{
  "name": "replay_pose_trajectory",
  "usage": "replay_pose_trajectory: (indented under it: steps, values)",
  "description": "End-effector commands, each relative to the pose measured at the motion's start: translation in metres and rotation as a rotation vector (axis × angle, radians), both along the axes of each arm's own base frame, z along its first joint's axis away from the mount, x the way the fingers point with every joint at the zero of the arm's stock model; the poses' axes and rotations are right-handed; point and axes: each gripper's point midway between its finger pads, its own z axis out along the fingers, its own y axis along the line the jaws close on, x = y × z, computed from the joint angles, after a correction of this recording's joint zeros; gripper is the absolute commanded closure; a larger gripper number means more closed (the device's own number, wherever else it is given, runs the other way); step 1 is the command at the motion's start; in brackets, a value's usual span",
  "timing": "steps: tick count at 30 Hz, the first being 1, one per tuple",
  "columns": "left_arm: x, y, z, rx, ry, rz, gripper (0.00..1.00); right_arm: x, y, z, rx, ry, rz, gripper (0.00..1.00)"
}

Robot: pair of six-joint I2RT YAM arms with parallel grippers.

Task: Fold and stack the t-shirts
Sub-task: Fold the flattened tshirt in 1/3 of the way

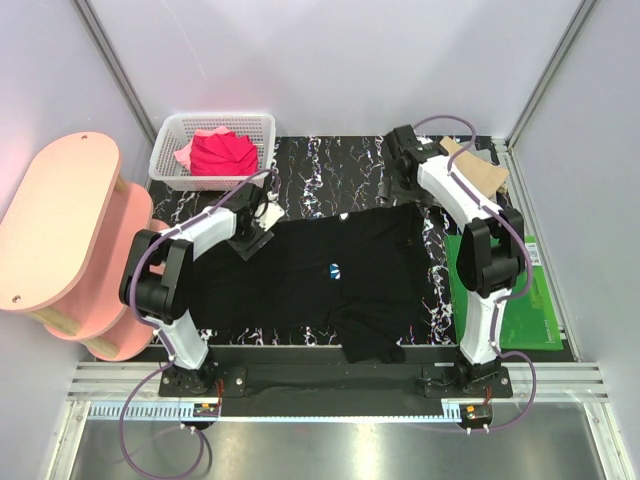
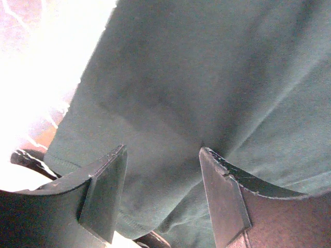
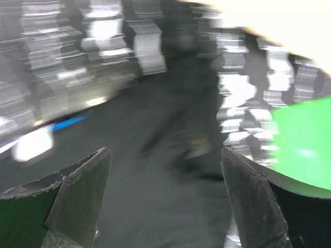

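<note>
Left pincer (image 2: 163,155): fingers spread, nothing pinched, held close over a hemmed edge of the black t-shirt (image 1: 310,280), which is laid out between the two pincers; its small blue-and-white print (image 1: 335,268) is too small to be read. Right pincer (image 3: 165,155): fingers spread wide and empty above the same shirt's far right corner, with the tan t-shirt (image 1: 482,165) just beyond it to the right. The red t-shirt (image 1: 222,152) and pink t-shirt (image 1: 184,155) are seen in the white basket (image 1: 215,121) beyond the left pincer.
</note>
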Motion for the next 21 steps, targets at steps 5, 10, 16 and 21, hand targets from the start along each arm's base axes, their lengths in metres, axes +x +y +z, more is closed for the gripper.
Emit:
replay_pose_trajectory:
  steps: [5, 10, 16, 21]
  values:
    - [0.05, 0.015, 0.063, -0.034, -0.168, 0.068, 0.37, -0.02, 0.128, 0.011, 0.405, 0.027, 0.192, 0.07]
    - [0.042, 0.031, 0.049, -0.03, -0.122, 0.09, 0.37, -0.044, 0.118, -0.03, 0.38, 0.082, 0.142, 0.08]
    - [0.026, 0.042, 0.005, -0.04, -0.017, 0.126, 0.39, -0.057, 0.096, -0.065, 0.288, 0.128, 0.099, 0.08]
    - [0.018, 0.048, -0.01, -0.047, 0.035, 0.143, 0.39, -0.056, 0.09, -0.081, 0.266, 0.154, 0.073, 0.08]
